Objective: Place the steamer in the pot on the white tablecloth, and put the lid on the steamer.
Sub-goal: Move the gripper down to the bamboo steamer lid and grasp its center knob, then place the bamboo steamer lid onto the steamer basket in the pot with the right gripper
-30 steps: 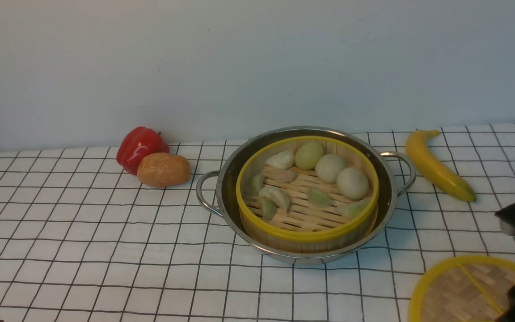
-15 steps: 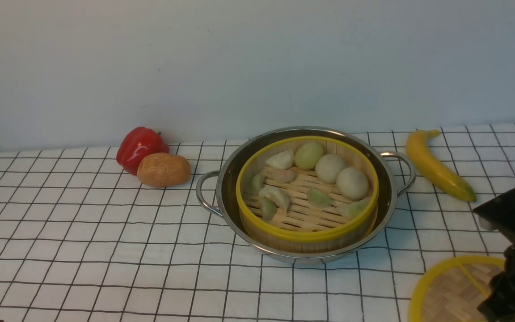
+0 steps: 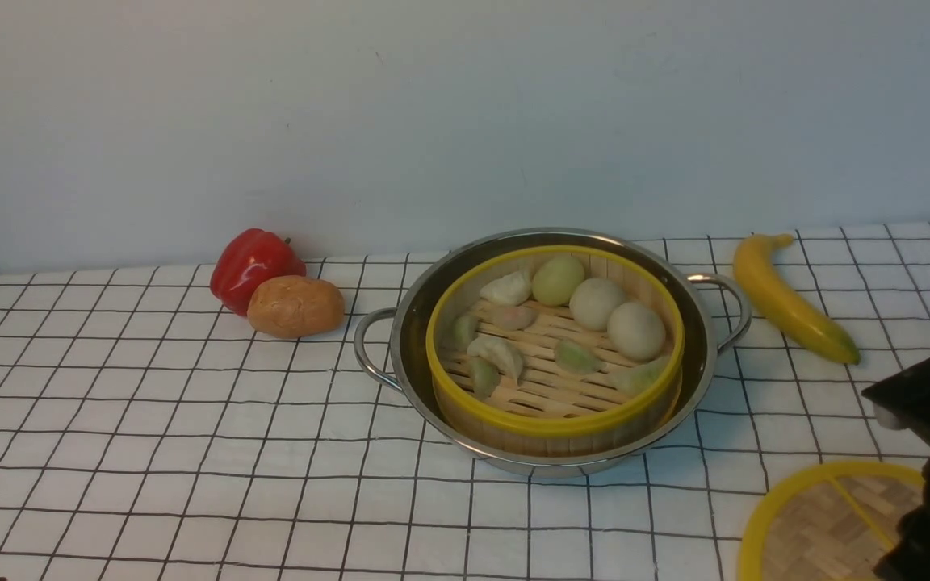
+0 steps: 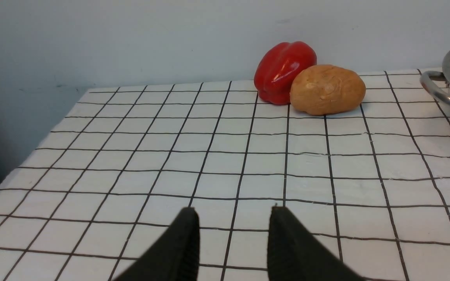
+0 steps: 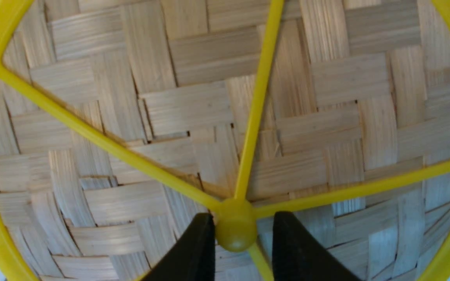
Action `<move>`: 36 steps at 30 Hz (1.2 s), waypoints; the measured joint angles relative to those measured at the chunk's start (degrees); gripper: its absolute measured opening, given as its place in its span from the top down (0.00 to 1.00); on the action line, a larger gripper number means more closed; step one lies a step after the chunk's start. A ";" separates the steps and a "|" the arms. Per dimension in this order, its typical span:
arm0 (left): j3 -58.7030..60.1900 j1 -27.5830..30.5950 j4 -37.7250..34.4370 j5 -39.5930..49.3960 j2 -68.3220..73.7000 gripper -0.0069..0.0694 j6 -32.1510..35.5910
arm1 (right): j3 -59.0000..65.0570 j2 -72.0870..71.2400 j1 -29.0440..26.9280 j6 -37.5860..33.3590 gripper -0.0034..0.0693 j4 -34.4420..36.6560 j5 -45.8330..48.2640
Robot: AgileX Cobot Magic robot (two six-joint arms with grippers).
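Finds the lid [image 3: 824, 524] lying flat on the white tablecloth [image 3: 150, 436] at the near right corner, cut off by the front view's edge and partly hidden behind the dark right arm [image 3: 929, 395]. From the right wrist, sees the right gripper [image 5: 243, 218] directly over the lid's woven middle, with two black fingers [image 5: 191, 253] set either side of the small yellow centre knob [image 5: 236, 230]. Puts one finger touching or just beside the knob and the other a thin gap away. Reads those jaws as parted around the knob, not clamped on it. Places the lid well apart from the steamer [image 3: 550, 426], nearer the robot and to the right. Finds the steamer uncovered and seated inside the pot [image 3: 400, 355] at mid-cloth, with pale buns and dumplings on its slatted floor. Notes a banana [image 3: 788, 303] beyond the pot's right handle, and a red pepper [image 3: 251, 266] touching a brown potato [image 3: 295, 305] to the pot's left. Shows the left gripper [image 4: 233, 218] low over bare cloth on the left, fingers apart, with nothing between them.
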 joint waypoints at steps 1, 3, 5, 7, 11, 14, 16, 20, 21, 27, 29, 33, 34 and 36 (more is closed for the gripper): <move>0.00 0.00 0.00 0.00 0.00 0.59 0.00 | 0.00 0.00 0.00 0.00 0.63 0.00 -0.41; 0.00 0.00 0.00 0.00 0.00 0.59 0.00 | 0.00 0.00 0.00 0.00 0.63 0.00 -0.93; 0.00 0.00 0.00 0.00 0.00 0.59 0.00 | 0.00 0.00 0.00 0.00 0.63 0.00 -1.48; 0.00 0.00 0.00 0.00 0.00 0.59 0.00 | 0.00 0.00 0.00 0.00 0.63 0.00 -1.47; 0.00 0.00 0.00 0.00 0.00 0.59 0.00 | 0.00 0.00 0.00 0.22 0.71 0.27 -1.42; 0.00 0.00 0.00 0.00 0.00 0.59 0.00 | 0.00 0.00 0.00 0.22 0.76 0.74 -1.25; 0.00 0.00 0.00 0.00 0.00 0.59 0.00 | 0.00 0.00 0.00 0.22 0.76 0.85 -1.03; 0.00 0.00 0.00 0.00 0.00 0.59 0.00 | -0.72 0.00 0.00 0.27 0.76 0.99 0.28; 0.00 0.00 0.00 0.00 0.00 0.59 0.00 | -1.41 -0.05 0.00 0.27 0.76 0.77 1.32; 0.00 0.00 0.00 0.00 0.00 0.59 0.00 | -10.64 -3.96 0.00 0.16 0.76 0.12 9.21; 0.00 0.00 0.00 0.00 0.00 0.59 0.00 | -15.22 -5.79 0.00 -0.68 0.76 0.01 12.54; 0.00 0.00 0.00 0.00 0.00 0.59 0.00 | -23.12 -7.30 0.00 -3.77 0.76 2.38 15.22; 0.00 0.00 0.00 0.00 0.00 0.59 0.00 | -24.92 -7.29 0.12 -5.18 0.76 3.77 15.33; 0.00 0.00 0.00 0.00 0.00 0.59 0.00 | -30.02 -6.30 1.28 -10.56 0.76 8.75 15.34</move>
